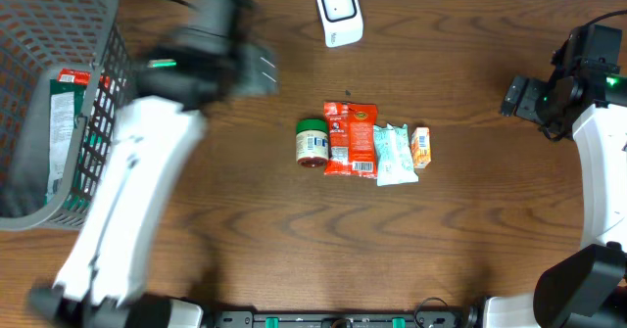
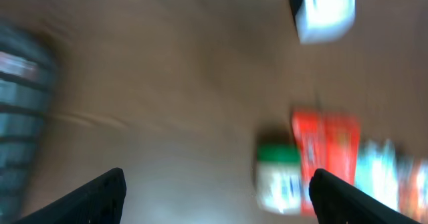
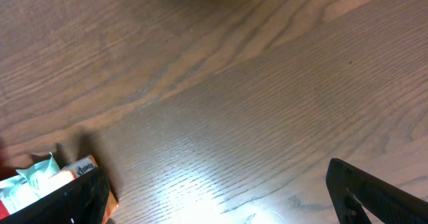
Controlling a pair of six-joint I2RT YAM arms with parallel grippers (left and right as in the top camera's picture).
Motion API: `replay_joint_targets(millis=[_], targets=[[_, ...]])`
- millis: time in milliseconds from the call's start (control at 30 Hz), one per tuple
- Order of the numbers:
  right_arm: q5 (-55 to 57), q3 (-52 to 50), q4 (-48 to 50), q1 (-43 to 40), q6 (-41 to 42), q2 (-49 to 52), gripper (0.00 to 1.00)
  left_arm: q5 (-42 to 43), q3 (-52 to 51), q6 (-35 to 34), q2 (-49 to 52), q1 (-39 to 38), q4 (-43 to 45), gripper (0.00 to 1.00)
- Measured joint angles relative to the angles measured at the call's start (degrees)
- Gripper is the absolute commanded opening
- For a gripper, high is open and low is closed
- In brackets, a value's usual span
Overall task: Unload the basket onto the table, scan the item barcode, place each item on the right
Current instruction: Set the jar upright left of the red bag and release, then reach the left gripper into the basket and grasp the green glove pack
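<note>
My left end effector and right end effector hang spread, empty; one packet in the basket, four items apparently await the scanner

The left arm slants blurred up the frame's left side, left gripper spread wide; right gripper, far right, equally open.

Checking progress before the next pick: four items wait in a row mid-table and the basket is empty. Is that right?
Not quite: the overhead view shows the basket already holds a green-and-red packet. Four items do wait mid-table: jar, red packet, white pouch, orange box.
</note>
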Motion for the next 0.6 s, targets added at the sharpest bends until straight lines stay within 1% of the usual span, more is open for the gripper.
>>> replay_joint_targets(millis=[100, 267, 367, 533, 600], targets=[[0.00, 0.00, 0.02, 0.00, 0.00, 0.00, 0.99, -0.74, 3.76, 0.59, -4.74, 9.49, 0.92, 0.87], [-0.02, 0.00, 0.00, 0.00, 0.00, 0.00, 0.99, -1.75, 4.92, 1.25, -9.53, 26.14, 1.79, 0.88], [0.00, 0.00, 0.00, 0.00, 0.00, 0.00, 0.99, -1.81, 4.90, 2.47, -8.70, 35.01, 0.22, 0.88], [0.00, 0.00, 0.02, 0.00, 0.00, 0.00, 0.99, -1.86, 4.52, 3.54, -3.28, 46.21, -2.05, 1.00], [-0.02, 0.00, 0.02, 0.00, 0.00, 0.00, 0.99, -1.73, 4.44, 4.20, -0.20, 48.85, -3.21, 0.98]])
